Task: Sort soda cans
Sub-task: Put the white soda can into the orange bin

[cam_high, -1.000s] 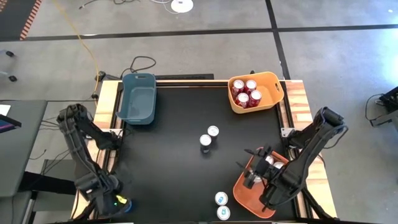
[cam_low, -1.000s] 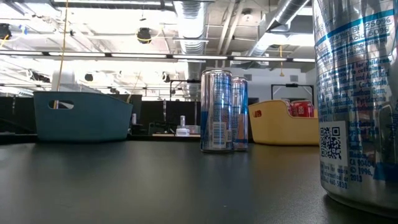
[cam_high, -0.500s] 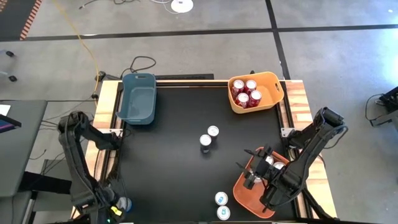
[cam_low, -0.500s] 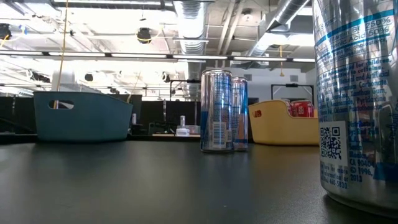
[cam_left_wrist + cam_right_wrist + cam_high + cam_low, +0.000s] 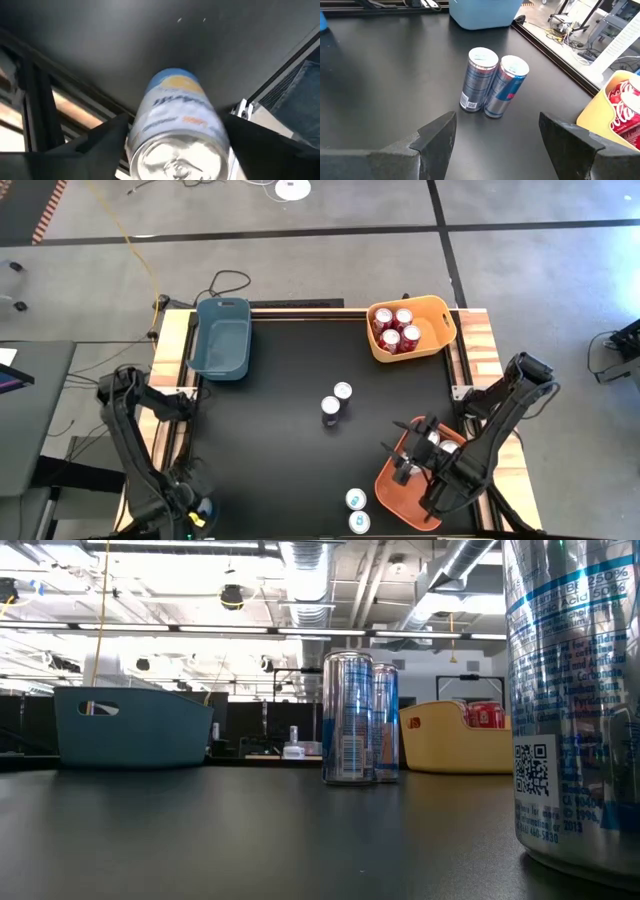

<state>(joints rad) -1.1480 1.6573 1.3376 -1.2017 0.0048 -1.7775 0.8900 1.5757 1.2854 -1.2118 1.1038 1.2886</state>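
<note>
Flanking the two middle cans (image 5: pixel 336 399): blue bin (image 5: pixel 222 338), yellow bin (image 5: pixel 441 330).

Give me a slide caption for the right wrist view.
Right wrist view: two upright soda cans side by side on the black table, framed by open jaws, blue bin beyond.

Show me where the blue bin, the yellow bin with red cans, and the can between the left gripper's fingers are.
blue bin (image 5: pixel 223 338), high view, on its inner floor.
yellow bin (image 5: pixel 440 330), high view, on its right rim.
light blue can (image 5: pixel 175 125), left wrist view, on its printed side.
</note>
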